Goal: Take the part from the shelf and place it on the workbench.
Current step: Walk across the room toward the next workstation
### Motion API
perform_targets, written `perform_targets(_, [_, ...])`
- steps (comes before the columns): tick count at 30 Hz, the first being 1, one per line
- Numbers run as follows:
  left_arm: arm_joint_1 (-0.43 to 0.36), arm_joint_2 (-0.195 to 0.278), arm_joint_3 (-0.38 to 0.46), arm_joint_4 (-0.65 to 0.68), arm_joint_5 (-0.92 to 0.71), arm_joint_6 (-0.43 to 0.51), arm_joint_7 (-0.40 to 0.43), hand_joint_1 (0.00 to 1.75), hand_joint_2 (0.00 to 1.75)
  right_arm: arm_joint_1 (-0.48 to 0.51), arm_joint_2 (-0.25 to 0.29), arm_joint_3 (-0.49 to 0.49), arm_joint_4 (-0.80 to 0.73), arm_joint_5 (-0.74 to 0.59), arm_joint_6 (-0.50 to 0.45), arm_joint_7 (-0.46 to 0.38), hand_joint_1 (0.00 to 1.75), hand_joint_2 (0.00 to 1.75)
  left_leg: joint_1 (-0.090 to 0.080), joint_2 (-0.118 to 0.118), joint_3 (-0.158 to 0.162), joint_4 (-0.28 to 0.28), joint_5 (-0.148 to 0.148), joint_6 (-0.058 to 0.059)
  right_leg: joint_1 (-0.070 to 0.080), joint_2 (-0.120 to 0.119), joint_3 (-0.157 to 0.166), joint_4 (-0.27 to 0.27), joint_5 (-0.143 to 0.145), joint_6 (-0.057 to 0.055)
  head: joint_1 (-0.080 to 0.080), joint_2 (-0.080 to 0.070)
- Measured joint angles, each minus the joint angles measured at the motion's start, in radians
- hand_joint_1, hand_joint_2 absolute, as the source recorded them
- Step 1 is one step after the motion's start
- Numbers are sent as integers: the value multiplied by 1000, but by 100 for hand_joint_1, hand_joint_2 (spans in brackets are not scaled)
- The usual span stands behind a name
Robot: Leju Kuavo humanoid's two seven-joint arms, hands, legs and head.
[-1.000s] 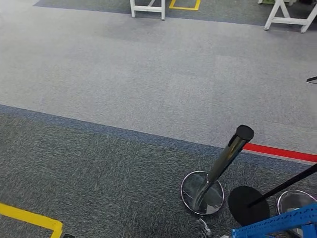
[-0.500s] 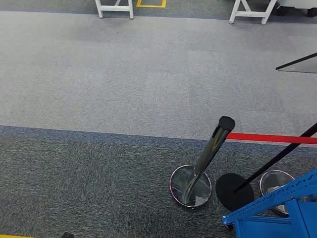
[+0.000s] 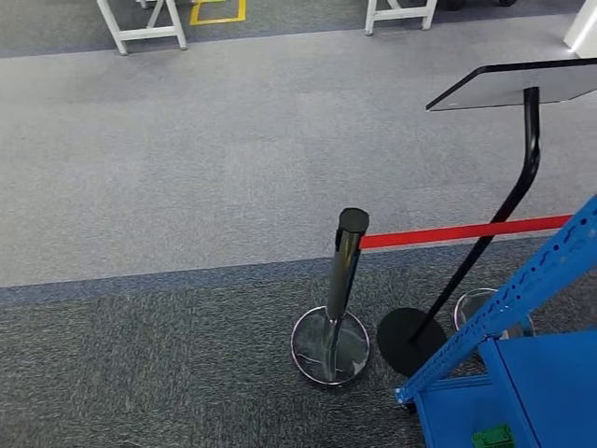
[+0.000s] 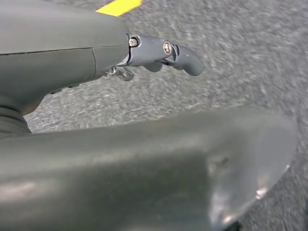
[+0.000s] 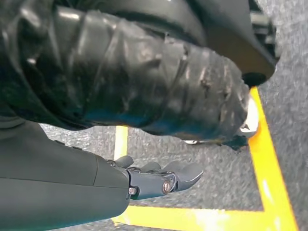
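**Both robot hands hang free over the carpet, blue shelf at your right**

From the head view you look down on grey carpet (image 3: pixel 211 177) with a darker band nearer to you. A chrome post (image 3: pixel 343 271) stands on its round base, and a red belt (image 3: pixel 465 231) runs from its top toward the right. Just beside it a black stand (image 3: pixel 492 219) rises from a dark round foot and carries a flat tilted panel at its top. The corner of the blue shelf (image 3: pixel 524 373) comes in at the lower right; a small green item (image 3: pixel 492 437) lies on it at the frame's lower edge, too cropped for you to tell whether it is the part. White frame legs (image 3: pixel 145 26) stand far off on the carpet.

Your left robot hand (image 4: pixel 160 50) hangs above the carpet, fingers stretched out loosely and holding nothing; a strip of yellow floor tape (image 4: pixel 118 6) shows beyond it. Your right robot hand (image 5: pixel 160 179) is likewise loose, fingers apart with nothing in them, over yellow tape lines (image 5: pixel 268 163) on the carpet.
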Motion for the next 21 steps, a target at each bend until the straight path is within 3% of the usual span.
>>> perform_targets(2, [-1,2,1,0,0,0,0,0,0,-3,8,-7,1,-2,-14,4,0,0,-4,-43,51,-138,68,19,4,24,0,2,-1,1,1,0])
perform_targets(3, [-1,3,1,0,-1,0,0,0,0,-6,11,-9,1,-2,-23,6,0,0,-6,-58,66,-179,82,25,4,35,-3,3,0,3,2,0])
perform_targets(4, [-2,4,1,0,-1,0,0,0,0,-7,14,-11,2,-1,-37,9,0,0,-8,-66,72,-196,84,29,3,45,-7,3,1,8,2,0])
perform_targets(6, [-4,2,2,0,-2,1,-1,0,0,-8,16,-14,4,0,-77,20,0,0,-9,-48,74,-205,87,31,0,63,-16,0,3,21,1,0])
perform_targets(8, [-7,-1,2,0,-2,2,-3,0,0,-9,19,-19,5,0,-126,29,0,0,-4,-27,80,-221,95,39,1,37,-34,24,-18,31,4,0])
perform_targets(9, [-8,-2,2,0,-2,2,-4,0,0,-10,20,-23,6,0,-154,31,0,0,-1,-14,82,-228,98,42,2,10,-54,65,-46,36,8,0])
perform_targets(11, [-4,-3,3,0,-2,4,-8,0,0,-14,26,-29,6,-1,-214,29,0,0,-1,13,82,-230,98,46,-3,-42,-120,199,-118,46,16,0])
perform_targets(12, [-3,-3,4,0,-2,5,-9,0,0,-14,30,-33,6,-1,-246,25,0,0,-2,27,81,-230,98,45,-6,-52,-148,257,-141,50,17,0])
perform_targets(13, [-2,-3,6,0,-1,6,-10,0,0,-14,35,-35,6,-1,-278,20,0,0,-2,41,81,-229,97,45,-9,-57,-159,284,-144,54,17,0])
perform_targets(14, [-2,-3,7,0,-1,6,-10,0,0,-13,39,-38,6,-1,-307,14,0,0,-2,53,82,-229,95,43,-10,-61,-149,269,-127,57,17,0])
perform_targets(16, [-3,-5,8,0,1,7,-12,0,0,-13,47,-43,6,-3,-365,0,0,0,-2,74,85,-226,91,36,-12,-89,-73,135,-62,57,18,0])
perform_targets(18, [-3,-6,9,0,2,8,-12,0,0,-17,57,-51,6,-4,-417,-14,0,0,-6,92,89,-218,83,24,-10,-118,-6,18,-20,48,16,0])
perform_targets(19, [-4,-6,10,0,3,9,-12,0,0,-18,62,-55,6,-6,-440,-20,0,0,-8,99,90,-216,80,18,-8,-123,4,-2,-15,42,14,0])
perform_targets(21, [-7,-6,13,0,4,10,-12,0,0,-18,70,-65,6,-10,-482,-31,0,0,-7,112,95,-214,78,7,-6,-105,-2,-1,-13,30,11,0])
